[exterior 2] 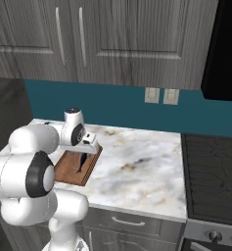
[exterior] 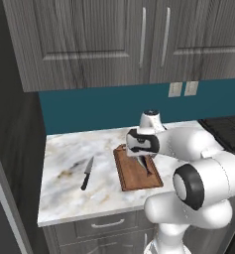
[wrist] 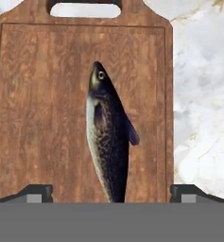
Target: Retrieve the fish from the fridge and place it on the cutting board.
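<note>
Two finger tips of the gripper (wrist: 111,193) stand wide apart at 7 and 5 o'clock in the hand view, clamped on nothing. Between them the fish (wrist: 108,142) lies on the board (wrist: 42,123), head toward 12, near the handle. Beyond, the knife (exterior: 87,173) rests on the counter (exterior: 64,188). Likely risk: a careless lift, a tip catching the tail, could drag the fish off the board.

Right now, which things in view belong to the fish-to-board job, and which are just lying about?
Job:
- fish, lying lengthwise on the board
- cutting board, on the marble counter
- gripper, open, fingertips wide either side of the fish

Lying about:
- black-handled knife, on the counter left of the board
- wall outlets
- stovetop
</note>
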{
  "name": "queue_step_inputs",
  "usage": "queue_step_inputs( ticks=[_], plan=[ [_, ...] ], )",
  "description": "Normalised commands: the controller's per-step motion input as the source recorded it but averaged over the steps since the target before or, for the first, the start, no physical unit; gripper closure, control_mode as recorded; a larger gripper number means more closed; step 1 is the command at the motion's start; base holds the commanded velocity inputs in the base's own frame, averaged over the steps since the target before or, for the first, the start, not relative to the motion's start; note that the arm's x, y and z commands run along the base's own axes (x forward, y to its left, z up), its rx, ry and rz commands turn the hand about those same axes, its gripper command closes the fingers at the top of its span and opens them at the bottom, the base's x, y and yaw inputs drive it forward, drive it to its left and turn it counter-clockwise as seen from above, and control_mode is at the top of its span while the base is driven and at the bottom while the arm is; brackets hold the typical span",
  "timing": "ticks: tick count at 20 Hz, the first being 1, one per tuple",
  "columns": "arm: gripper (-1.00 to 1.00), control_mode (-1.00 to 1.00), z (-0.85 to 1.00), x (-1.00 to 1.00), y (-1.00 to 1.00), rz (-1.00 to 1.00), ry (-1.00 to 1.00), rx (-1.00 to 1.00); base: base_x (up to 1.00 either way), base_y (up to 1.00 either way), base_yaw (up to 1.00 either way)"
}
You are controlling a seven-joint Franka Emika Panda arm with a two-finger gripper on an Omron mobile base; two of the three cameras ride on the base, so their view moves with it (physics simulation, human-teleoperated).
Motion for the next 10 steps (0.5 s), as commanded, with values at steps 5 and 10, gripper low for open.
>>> queue_step_inputs(
  ticks=[5, 10],
  plan=[
    [-1.00, -1.00, 0.46, -0.38, -0.11, 0.00, -0.07, 0.00, 0.00, 0.00, 0.00],
    [-1.00, -1.00, 0.57, -0.42, -0.08, 0.00, 0.00, 0.00, 0.00, 0.00, 0.00]
  ],
)
